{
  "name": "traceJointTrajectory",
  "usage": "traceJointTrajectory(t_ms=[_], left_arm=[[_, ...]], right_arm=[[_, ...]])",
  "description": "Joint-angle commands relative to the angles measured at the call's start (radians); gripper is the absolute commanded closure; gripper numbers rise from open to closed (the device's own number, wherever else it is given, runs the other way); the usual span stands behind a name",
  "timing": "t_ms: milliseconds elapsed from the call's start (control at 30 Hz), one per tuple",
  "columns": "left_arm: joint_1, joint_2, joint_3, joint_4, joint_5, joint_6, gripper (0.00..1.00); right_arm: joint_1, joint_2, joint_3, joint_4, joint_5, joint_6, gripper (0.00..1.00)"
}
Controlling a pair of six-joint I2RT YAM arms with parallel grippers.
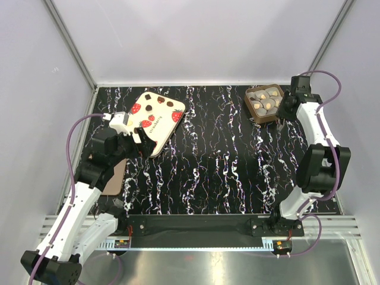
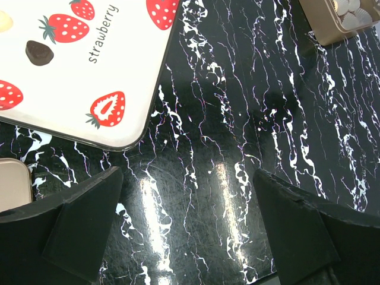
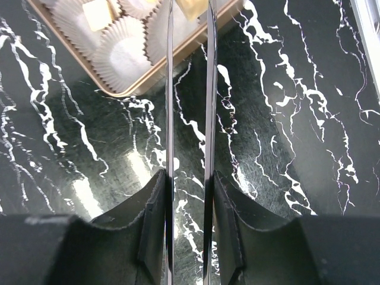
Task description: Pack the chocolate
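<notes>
The small square brown tray (image 1: 265, 102) stands at the back right with several round chocolate pieces (image 1: 265, 98) in it. In the right wrist view the tray's rim (image 3: 138, 82) shows at the top, with white paper cups (image 3: 122, 56) and pale gold pieces (image 3: 97, 12). My right gripper (image 1: 284, 111) (image 3: 189, 178) is shut on thin metal tongs (image 3: 169, 89), whose two blades reach over the tray's near edge. My left gripper (image 1: 139, 142) (image 2: 187, 178) is open and empty, well above the table beside the strawberry lid (image 1: 157, 116) (image 2: 77, 71).
A flat tan piece (image 1: 116, 175) (image 2: 12, 178) lies under the left arm at the table's left edge. The tray's corner (image 2: 332, 27) shows at the upper right of the left wrist view. The black marbled table (image 1: 214, 160) ends at white walls.
</notes>
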Motion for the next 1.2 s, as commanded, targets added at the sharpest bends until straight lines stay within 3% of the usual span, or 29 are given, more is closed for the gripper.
traceJointTrajectory(t_ms=[0, 1167], left_arm=[[0.006, 0.005, 0.007, 0.034, -0.013, 0.016, 0.01], [0.006, 0.014, 0.016, 0.035, -0.011, 0.017, 0.01]], right_arm=[[-0.020, 0.009, 0.009, 0.018, 0.014, 0.007, 0.66], [-0.028, 0.144, 0.122, 0.001, 0.083, -0.013, 0.60]])
